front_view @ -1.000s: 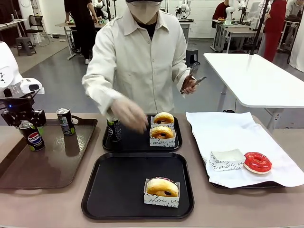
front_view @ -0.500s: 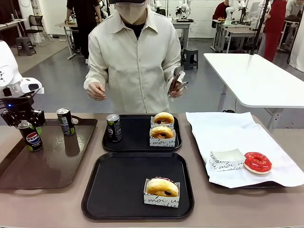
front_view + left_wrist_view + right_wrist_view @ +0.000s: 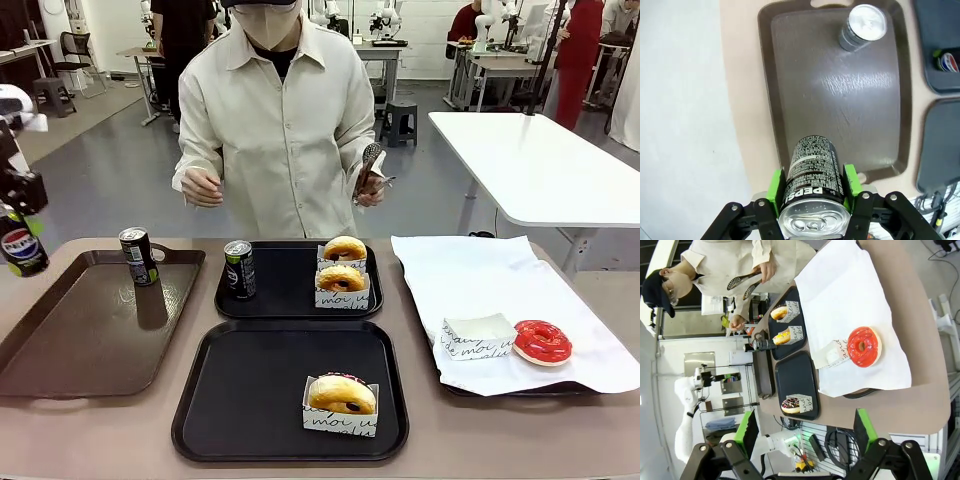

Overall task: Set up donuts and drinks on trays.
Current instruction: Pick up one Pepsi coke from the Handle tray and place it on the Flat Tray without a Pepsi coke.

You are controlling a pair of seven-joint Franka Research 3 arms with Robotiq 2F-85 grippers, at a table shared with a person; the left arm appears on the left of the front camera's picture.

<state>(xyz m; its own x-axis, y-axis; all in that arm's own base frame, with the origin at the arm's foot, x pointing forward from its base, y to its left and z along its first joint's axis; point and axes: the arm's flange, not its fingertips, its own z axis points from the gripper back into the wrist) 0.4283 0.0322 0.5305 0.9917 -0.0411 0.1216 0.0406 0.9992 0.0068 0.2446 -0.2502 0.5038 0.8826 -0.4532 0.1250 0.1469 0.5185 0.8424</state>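
Observation:
My left gripper (image 3: pixel 812 186) is shut on a dark Pepsi can (image 3: pixel 812 172), green pads on both sides. At the far left of the front view that can (image 3: pixel 22 247) hangs in the air, beyond the brown tray's left edge. Another can (image 3: pixel 137 256) stands on the brown tray (image 3: pixel 70 340). The far black tray (image 3: pixel 290 295) holds a third can (image 3: pixel 239 268) and two sleeved donuts (image 3: pixel 342 276). On the near black tray (image 3: pixel 240 390) sits a sleeved donut (image 3: pixel 341 396). My right gripper (image 3: pixel 806 435) is open, high above the table's end.
A paper-lined tray (image 3: pixel 480 275) at the right carries a red-iced donut (image 3: pixel 541 342) and an empty sleeve (image 3: pixel 478 335). The person stands at the far side with tongs (image 3: pixel 368 168) in one hand, both hands off the table.
My left gripper has lifted the Pepsi can off the brown tray, up and to the left. The person's hand has drawn back from the can on the far black tray.

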